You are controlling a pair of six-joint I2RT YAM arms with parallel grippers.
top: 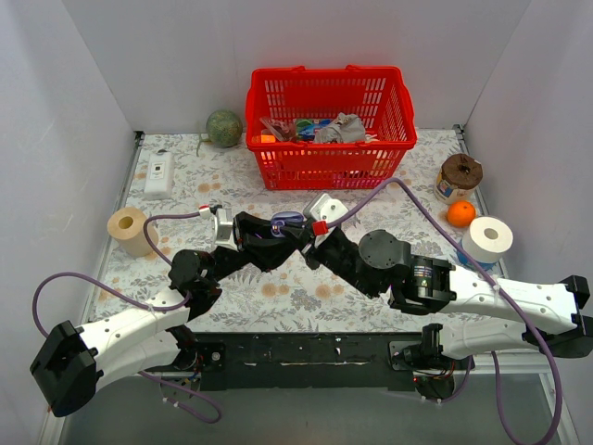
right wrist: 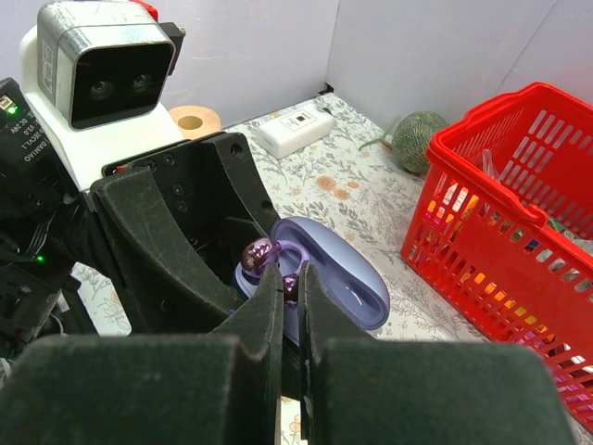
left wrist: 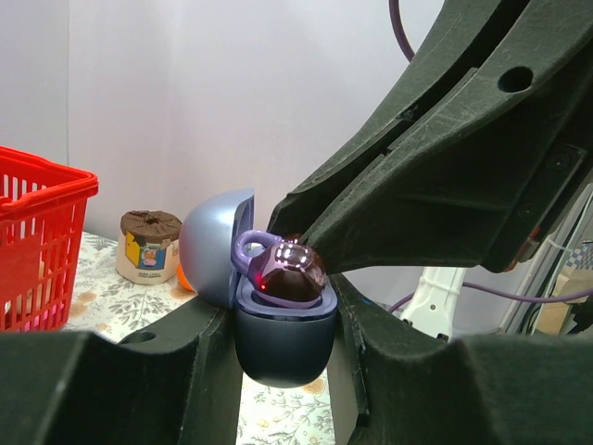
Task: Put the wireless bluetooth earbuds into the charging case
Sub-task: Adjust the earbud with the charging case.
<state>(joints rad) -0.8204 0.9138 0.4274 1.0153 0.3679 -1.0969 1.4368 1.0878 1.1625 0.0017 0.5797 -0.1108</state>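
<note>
The lavender charging case (right wrist: 347, 287) stands open, lid tipped back, and my left gripper (left wrist: 283, 329) is shut on its dark lower half (left wrist: 283, 338). One glossy dark purple earbud (right wrist: 259, 252) sits in the case's well, also seen in the left wrist view (left wrist: 289, 271). My right gripper (right wrist: 291, 295) is shut on the second earbud (right wrist: 291, 287) and holds it at the case's open top, beside the first. In the top view the left gripper (top: 275, 228) and right gripper (top: 304, 232) meet at the case (top: 288, 221) in the middle of the table.
A red basket (top: 329, 120) with several items stands at the back. A green ball (top: 223, 128) and a white switch box (top: 158, 173) lie back left. Paper rolls sit left (top: 130, 230) and right (top: 488, 238), with an orange (top: 460, 213) and a jar (top: 460, 176).
</note>
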